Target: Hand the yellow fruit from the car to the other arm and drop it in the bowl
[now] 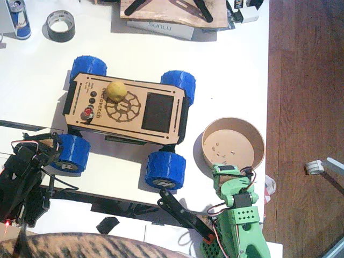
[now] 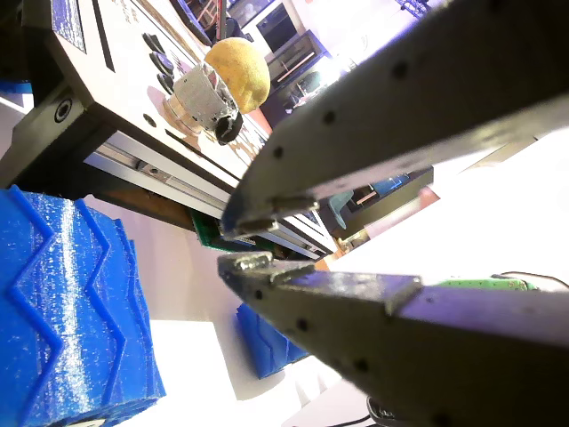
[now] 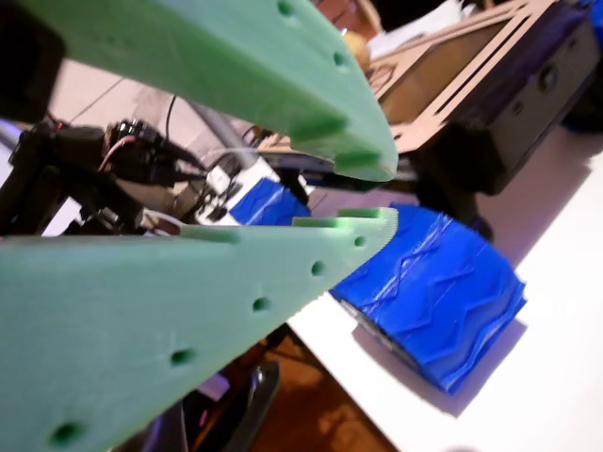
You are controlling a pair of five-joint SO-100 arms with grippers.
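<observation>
The lemon [image 1: 116, 90] sits on the car's [image 1: 127, 109] deck. My black left hand [image 2: 233, 240] and green right hand [image 3: 377, 195] are both slightly parted, holding nothing; the bowl [image 1: 233, 142] lies by my right.

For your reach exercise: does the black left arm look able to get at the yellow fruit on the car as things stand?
Probably yes. The yellow fruit sits uncovered on top of the car, and the left gripper, jaws slightly apart and empty, is beside the near wheel with nothing above the fruit.

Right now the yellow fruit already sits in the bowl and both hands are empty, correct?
Not quite. The yellow fruit sits on the car, not in the bowl, as the fixed view shows. Both hands, left and right, are indeed empty.
</observation>
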